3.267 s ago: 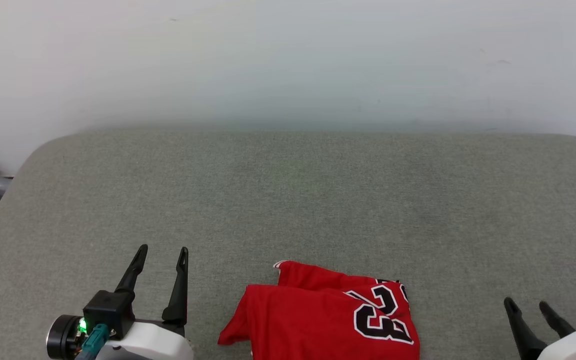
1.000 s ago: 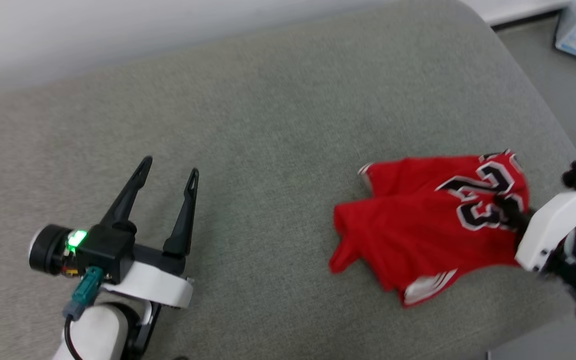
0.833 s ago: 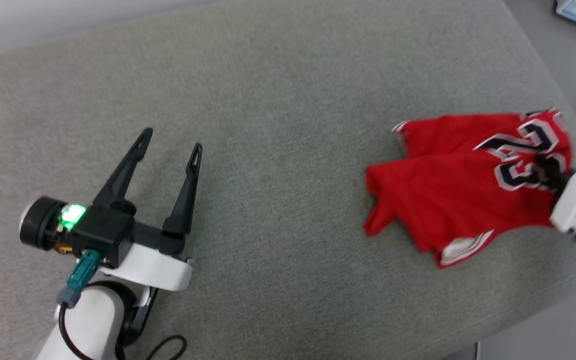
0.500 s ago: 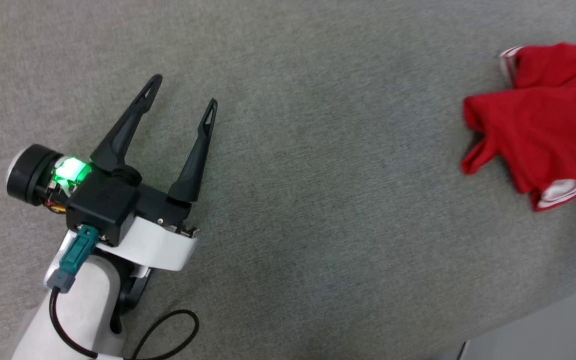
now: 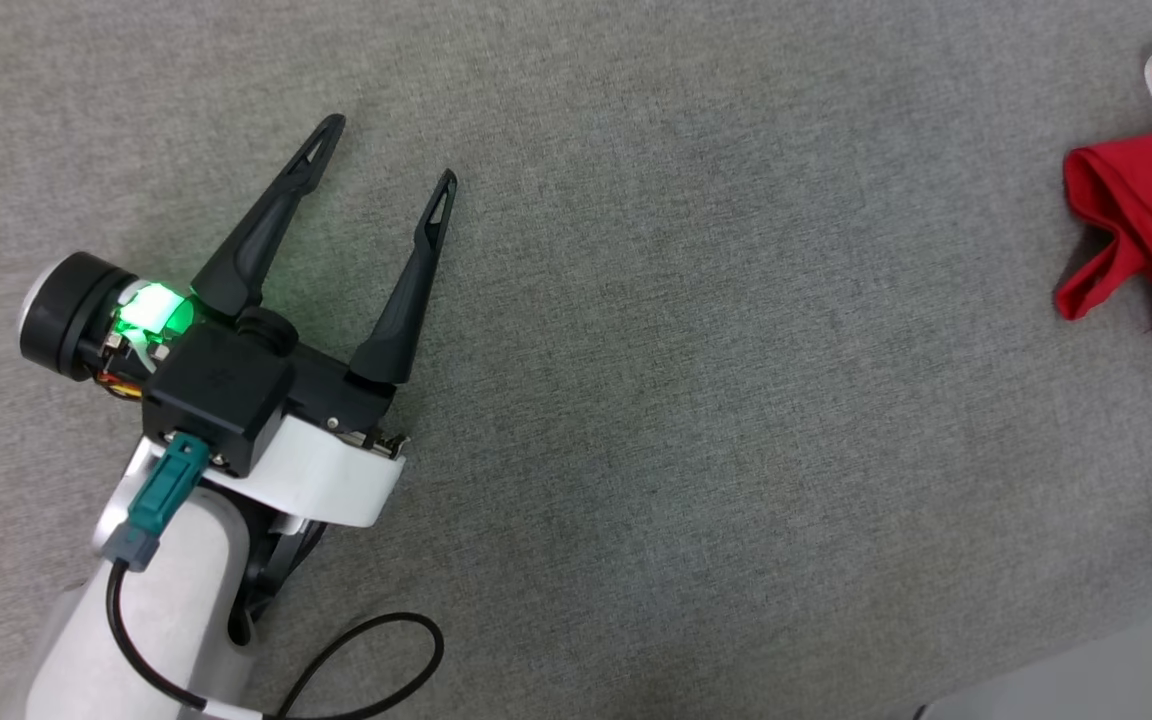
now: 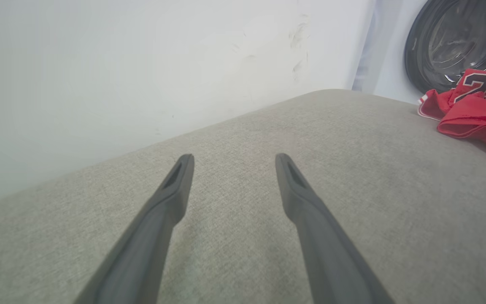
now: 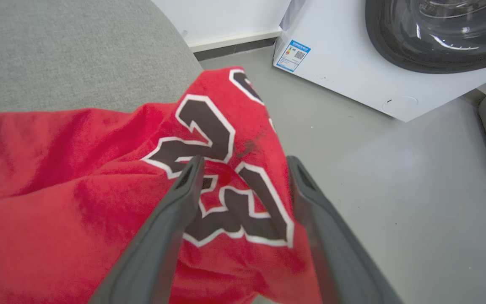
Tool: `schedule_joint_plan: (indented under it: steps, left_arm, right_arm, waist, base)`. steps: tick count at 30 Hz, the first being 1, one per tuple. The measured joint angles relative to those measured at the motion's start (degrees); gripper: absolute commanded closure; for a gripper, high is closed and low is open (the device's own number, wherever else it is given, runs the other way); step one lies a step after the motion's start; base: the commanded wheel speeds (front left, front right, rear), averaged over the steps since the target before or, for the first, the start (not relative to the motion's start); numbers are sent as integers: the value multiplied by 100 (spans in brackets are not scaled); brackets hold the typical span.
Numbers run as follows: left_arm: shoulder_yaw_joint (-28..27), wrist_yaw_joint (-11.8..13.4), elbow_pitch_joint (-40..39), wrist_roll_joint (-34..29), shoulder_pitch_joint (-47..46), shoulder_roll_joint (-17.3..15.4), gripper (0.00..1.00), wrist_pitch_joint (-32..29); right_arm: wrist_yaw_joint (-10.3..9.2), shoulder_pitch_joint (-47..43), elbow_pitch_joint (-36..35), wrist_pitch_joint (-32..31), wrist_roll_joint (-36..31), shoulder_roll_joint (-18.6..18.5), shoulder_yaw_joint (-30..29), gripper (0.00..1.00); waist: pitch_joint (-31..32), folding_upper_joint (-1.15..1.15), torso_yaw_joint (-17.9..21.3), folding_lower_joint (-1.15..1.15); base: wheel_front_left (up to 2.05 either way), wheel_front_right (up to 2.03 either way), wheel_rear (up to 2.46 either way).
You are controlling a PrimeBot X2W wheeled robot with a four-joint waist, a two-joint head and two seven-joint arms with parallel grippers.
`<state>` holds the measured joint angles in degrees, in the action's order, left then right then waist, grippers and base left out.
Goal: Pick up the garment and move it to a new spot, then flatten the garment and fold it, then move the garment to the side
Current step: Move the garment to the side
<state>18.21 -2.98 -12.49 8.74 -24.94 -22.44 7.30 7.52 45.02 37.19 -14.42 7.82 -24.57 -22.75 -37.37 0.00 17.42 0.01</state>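
The garment [image 7: 82,177], a red jersey with a black white-outlined 23, lies crumpled at the right end of the grey cushion [image 5: 696,420], one edge draping past the cushion's end. In the head view its red folds [image 5: 1151,215] show at the right edge, and in the left wrist view the garment [image 6: 473,118] lies far off at the right. My right gripper [image 7: 245,169] hovers just over the number, jaws open, nothing pinched between them. Over bare cushion at the left, my left gripper [image 5: 391,150] stands open and empty, far from the shirt.
A white washing machine [image 7: 378,63] with a dark round door stands on the grey floor [image 7: 395,190] beyond the cushion's right end. A white wall [image 6: 120,76] runs behind the cushion. A black cable [image 5: 356,650] loops beside my left forearm.
My right gripper has opened and let go of the garment, which now rests on the cushion's right end. The head camera has swung left and down, so the shirt sits at the picture's right edge.
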Motion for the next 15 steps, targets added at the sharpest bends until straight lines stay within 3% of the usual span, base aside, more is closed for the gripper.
schedule_joint_plan:
  steps: [6, 15]
  left_arm:
    - [36, 103, 348, 101, 165, 132, 0, 207]
    - [57, 364, 893, 361, 668, 503, 0, 546]
  right_arm:
    - [0, 10, 453, 1276, -257, -24, -51, 0]
    - [-1, -689, 501, 2157, -5, -88, 392, 0]
  waist:
    - [426, 0, -68, 0]
    - [1331, 0, -261, -1]
  base:
    - [0, 0, 0]
    - [0, 0, 0]
